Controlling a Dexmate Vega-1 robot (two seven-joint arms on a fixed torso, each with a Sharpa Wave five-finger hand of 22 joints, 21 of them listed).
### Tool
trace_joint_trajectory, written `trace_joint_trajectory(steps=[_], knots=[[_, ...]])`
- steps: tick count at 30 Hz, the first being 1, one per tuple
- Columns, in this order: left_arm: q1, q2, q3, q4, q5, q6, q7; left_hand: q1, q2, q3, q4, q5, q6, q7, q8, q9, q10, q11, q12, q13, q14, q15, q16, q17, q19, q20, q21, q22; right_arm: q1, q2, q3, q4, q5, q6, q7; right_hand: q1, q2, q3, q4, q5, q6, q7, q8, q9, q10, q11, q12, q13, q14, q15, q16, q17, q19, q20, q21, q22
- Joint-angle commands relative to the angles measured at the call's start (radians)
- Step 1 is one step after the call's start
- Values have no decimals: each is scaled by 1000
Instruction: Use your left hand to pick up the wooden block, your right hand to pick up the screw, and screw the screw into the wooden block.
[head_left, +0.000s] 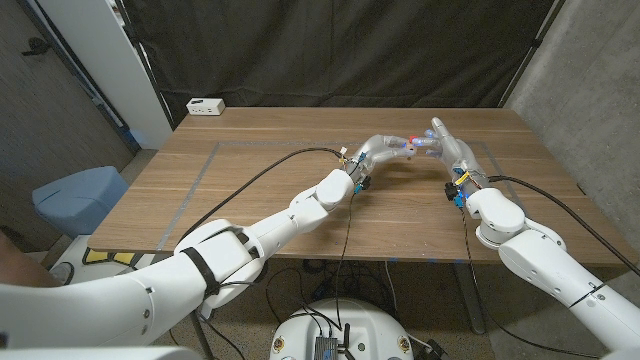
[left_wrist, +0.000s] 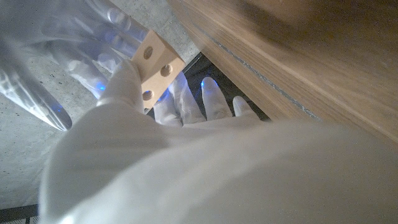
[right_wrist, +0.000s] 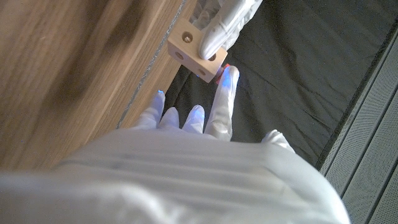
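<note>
- left hand grips wooden block, lifted above table
- right hand fingertip at block; screw hold: can't tell
- risk: misaligned screw slips, drops

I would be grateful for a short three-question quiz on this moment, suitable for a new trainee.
1. True or false: the wooden block lies on the table.
2. Which hand grips the block? A) left hand B) right hand C) neither
3. Fill in: in the right wrist view, a right-hand fingertip reaches a small ___ thing at the block's face.

Key
1. False: it is held up above the table.
2. A: the left hand's fingers wrap it in both wrist views.
3. Red, probably the screw; whether it is pinched or already threaded cannot be told.
</note>
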Motion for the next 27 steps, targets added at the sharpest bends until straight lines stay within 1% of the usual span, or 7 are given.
trace_joint_trajectory(steps=[1,7,15,18,20,24,27], knots=[[9,10,-3,-22,1,11,1,26,75,40,36,9,85,19,8,1,15,-2,8,15,9,-92,1,3,6,-2,3,4,-17,-3,17,-16,-2,-22,-33,12,-2,1,-2,3,-7,-6,-7,3,8,5,1,2,7,1,2,3,4,0,0,4],[9,11,-3,-22,3,9,2,27,76,40,35,9,84,19,8,1,14,-3,8,15,8,-93,2,4,6,-2,3,4,-21,-5,23,-19,-2,-32,-41,12,-3,1,-2,3,-25,-3,-17,3,2,8,-3,2,6,6,1,3,1,2,-2,4],[10,12,-4,-24,4,10,5,25,76,41,36,9,84,20,8,1,13,-3,8,15,8,-92,1,4,6,-2,3,4,-21,-2,27,-11,0,-36,-45,13,-4,0,-3,2,-50,-14,-29,4,-14,13,-10,2,2,13,-2,3,-4,5,-3,4],[8,12,-4,-23,5,9,6,25,77,41,36,9,84,20,8,1,13,-3,7,15,8,-92,1,4,6,-2,3,4,-18,-1,27,-7,4,-37,-39,13,-5,0,-3,2,-70,-15,-38,4,-21,20,-12,2,-2,16,-4,3,-7,4,-4,4],[8,12,-4,-22,5,9,6,25,77,41,36,9,84,21,7,1,13,-3,7,15,8,-92,2,4,6,-2,3,4,-16,-1,26,-4,5,-36,-37,13,-5,0,-3,2,-87,-15,-45,5,-32,15,-15,3,-6,15,-5,4,-7,6,-4,4],[7,10,-3,-20,5,7,5,25,77,41,35,9,85,20,8,1,13,-3,7,15,8,-92,2,4,6,-2,3,4,-13,0,24,1,7,-30,-29,11,-7,-2,-2,1,-137,-33,-59,6,-51,19,-18,3,-12,18,-7,4,-12,6,-5,4],[7,11,-3,-21,7,7,6,25,76,41,35,9,85,20,8,1,12,-3,7,15,9,-92,2,4,6,-2,3,4,-10,-2,22,3,9,-30,-24,9,-8,-3,-1,0,-152,-36,-61,7,-59,18,-19,3,-16,19,-8,5,-15,6,-5,4]])
